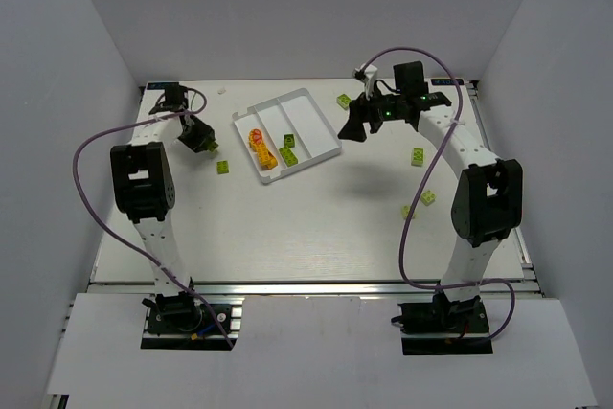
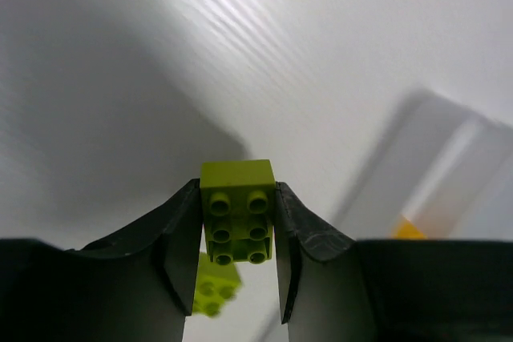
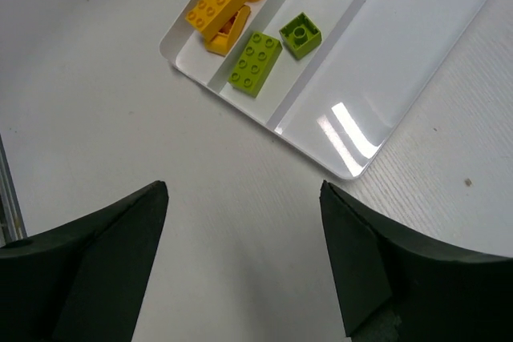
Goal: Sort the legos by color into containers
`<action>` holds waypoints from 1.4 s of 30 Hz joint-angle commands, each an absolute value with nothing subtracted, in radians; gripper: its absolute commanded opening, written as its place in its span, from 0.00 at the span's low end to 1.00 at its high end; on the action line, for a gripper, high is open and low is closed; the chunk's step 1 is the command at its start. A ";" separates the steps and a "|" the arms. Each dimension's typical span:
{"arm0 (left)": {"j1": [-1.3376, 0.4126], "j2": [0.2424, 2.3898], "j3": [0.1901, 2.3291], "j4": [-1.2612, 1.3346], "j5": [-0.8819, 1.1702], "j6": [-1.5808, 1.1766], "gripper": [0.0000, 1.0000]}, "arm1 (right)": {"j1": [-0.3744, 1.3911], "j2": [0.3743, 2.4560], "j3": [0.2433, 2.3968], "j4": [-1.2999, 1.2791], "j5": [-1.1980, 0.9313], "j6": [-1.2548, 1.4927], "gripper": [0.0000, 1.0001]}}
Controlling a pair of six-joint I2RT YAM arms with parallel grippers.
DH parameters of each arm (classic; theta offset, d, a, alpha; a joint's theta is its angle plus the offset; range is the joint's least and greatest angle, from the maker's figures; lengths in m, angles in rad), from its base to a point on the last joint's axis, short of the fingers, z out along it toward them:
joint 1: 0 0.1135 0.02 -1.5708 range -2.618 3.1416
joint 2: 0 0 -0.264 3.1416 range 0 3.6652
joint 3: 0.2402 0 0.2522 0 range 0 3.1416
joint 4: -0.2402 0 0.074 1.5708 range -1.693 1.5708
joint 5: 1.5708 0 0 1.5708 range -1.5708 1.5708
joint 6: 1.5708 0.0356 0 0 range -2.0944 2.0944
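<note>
My left gripper is shut on a lime green lego, held lifted off the table left of the white tray. Below it a second green lego lies on the table. The tray's left container holds orange-yellow legos, and the middle one holds two green legos. The right container shows bare. My right gripper hovers open just right of the tray, and nothing is between its fingers.
Loose green legos lie at the back right, on the right and nearer, with another green one beside it. Another green one lies left of the tray. Grey walls enclose the table.
</note>
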State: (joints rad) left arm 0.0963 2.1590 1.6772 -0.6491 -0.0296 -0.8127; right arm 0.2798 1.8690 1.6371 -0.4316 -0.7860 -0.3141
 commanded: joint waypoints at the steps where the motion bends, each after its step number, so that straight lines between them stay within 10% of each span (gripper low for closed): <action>1: 0.038 1.974 1.591 -0.369 0.217 -0.785 0.06 | 0.278 1.807 1.592 -0.428 -0.727 -0.370 0.79; 3: 0.000 1.973 1.594 -0.336 0.326 -0.808 0.06 | 0.282 1.802 1.571 -0.411 -0.709 -0.356 0.66; 7: -0.069 2.029 1.652 -0.281 0.413 -0.836 0.05 | 0.284 1.807 1.563 -0.416 -0.695 -0.336 0.00; 15: -0.178 2.213 1.879 -0.370 0.381 -0.848 0.10 | 0.287 1.799 1.542 -0.420 -0.667 -0.325 0.15; 21: -0.216 2.336 2.077 -0.491 0.319 -0.835 0.49 | 0.287 1.790 1.523 -0.422 -0.669 -0.328 0.34; 31: -0.207 2.263 2.117 -0.571 0.256 -0.749 0.62 | 0.285 1.783 1.511 -0.426 -0.670 -0.353 0.53; 33: -0.207 2.205 2.120 -0.603 0.224 -0.710 0.54 | 0.284 1.779 1.511 -0.417 -0.626 -0.347 0.54; 35: -0.207 2.143 2.053 -0.646 0.155 -0.680 0.25 | 0.282 1.772 1.497 -0.390 -0.577 -0.333 0.48; 38: -0.196 1.981 1.848 -0.673 0.059 -0.669 0.06 | 0.275 1.753 1.462 -0.348 -0.505 -0.313 0.16; 42: -0.187 1.791 1.608 -0.710 -0.075 -0.637 0.37 | 0.273 1.744 1.436 -0.348 -0.512 -0.304 0.11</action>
